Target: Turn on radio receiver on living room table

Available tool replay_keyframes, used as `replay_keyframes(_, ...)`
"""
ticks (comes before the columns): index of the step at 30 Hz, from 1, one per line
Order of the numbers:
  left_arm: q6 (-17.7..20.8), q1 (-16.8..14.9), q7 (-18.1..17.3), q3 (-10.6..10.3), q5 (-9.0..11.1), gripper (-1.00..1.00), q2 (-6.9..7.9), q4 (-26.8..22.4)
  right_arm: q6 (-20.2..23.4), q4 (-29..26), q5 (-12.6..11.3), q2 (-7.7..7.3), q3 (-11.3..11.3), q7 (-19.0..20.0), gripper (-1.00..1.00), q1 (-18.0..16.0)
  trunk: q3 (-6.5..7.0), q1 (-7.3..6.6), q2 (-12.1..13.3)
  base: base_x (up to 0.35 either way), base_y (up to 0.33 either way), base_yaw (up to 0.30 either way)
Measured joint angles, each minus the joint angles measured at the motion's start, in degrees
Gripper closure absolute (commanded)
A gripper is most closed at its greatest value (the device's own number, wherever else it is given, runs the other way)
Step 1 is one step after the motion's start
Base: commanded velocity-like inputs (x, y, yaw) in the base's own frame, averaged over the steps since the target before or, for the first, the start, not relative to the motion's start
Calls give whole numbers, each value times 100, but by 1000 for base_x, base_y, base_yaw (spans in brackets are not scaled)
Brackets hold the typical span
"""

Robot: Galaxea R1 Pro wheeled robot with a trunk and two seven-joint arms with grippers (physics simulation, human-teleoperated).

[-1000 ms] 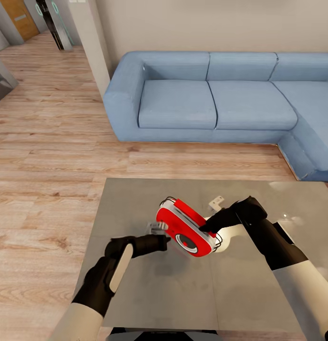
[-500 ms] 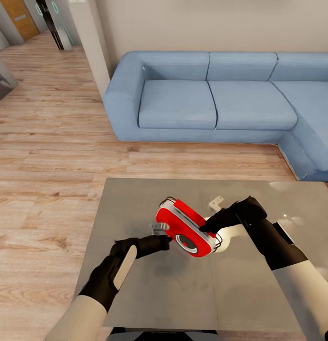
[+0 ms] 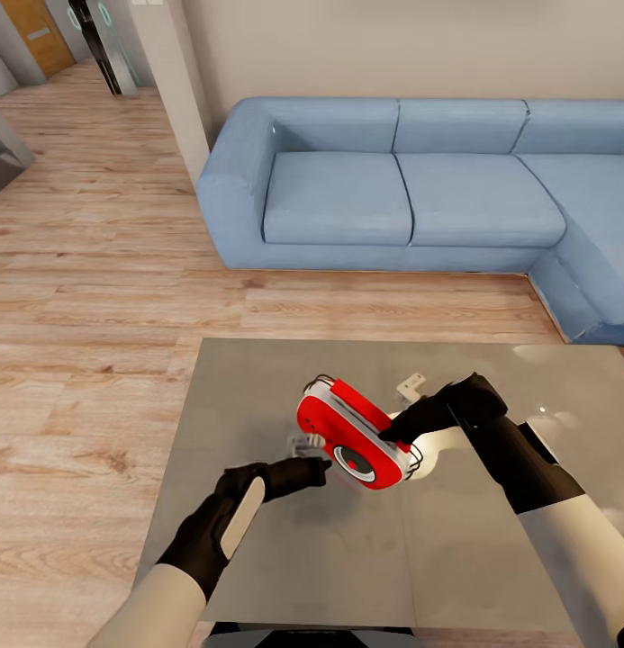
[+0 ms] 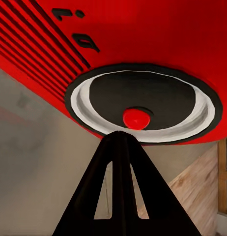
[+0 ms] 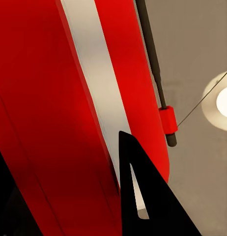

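Note:
The red radio receiver (image 3: 352,434) with its white trim band hangs tilted above the glossy grey table (image 3: 248,378), its round dial (image 3: 355,459) facing down toward me. My right gripper (image 3: 390,434) is shut on the radio's edge; in the right wrist view a black finger (image 5: 138,196) lies against the white band (image 5: 96,88). My left gripper (image 3: 319,468) is shut, its joined tips just short of the dial's rim. In the left wrist view those tips (image 4: 124,136) sit directly below the dial's small red centre button (image 4: 137,118).
A blue L-shaped sofa (image 3: 393,189) stands beyond the table on the light wood floor (image 3: 95,342). A thin antenna with a red clip (image 5: 167,120) runs along the radio's side. A bright lamp reflection (image 5: 222,101) shows on the tabletop.
My left arm has swung rightward and its shut tips have crept closer to the dial. The radio and the right gripper have stayed put.

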Motion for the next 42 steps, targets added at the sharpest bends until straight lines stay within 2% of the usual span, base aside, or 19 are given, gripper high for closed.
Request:
replay_keyframes(4, -54, 0, 0, -8, 70, 100, 0, 53, 0, 1, 4, 1, 0, -1, 100, 0, 0, 0, 0, 0, 0, 0)
replay_keyframes(9, -75, -1, 0, -127, 106, 100, 0, 66, 12, 1, -18, 97, 0, -8, 100, 0, 0, 0, 0, 0, 0, 0)
replay_keyframes(14, -91, -4, -6, -164, 318, 100, 0, 67, 11, 0, -11, 191, 0, -9, 100, 0, 0, 0, 0, 0, 0, 0)
replay_keyframes(18, -245, -3, -1, -181, 381, 100, 0, 71, 0, 2, 15, 209, 0, -7, 100, 0, 0, 0, 0, 0, 0, 0)
replay_keyframes(29, -297, -5, 0, -255, 388, 100, 0, 85, 0, 3, 11, 212, 3, 3, 100, 0, 0, 0, 0, 0, 0, 0)
replay_keyframes(35, -503, -15, 0, -262, 381, 100, 0, 386, 0, -2, 9, 212, 5, 5, 100, 0, 0, 0, 0, 0, 0, 0)
replay_keyframes(39, -568, -288, 0, -257, 383, 100, 0, 744, -1, -4, 8, 212, 6, 8, 100, 0, 0, 0, 0, 0, 0, 0)
replay_keyframes(42, -668, -371, 0, -256, 383, 100, 0, 837, -1, -3, 9, 212, 8, 9, 100, 0, 0, 0, 0, 0, 0, 0)
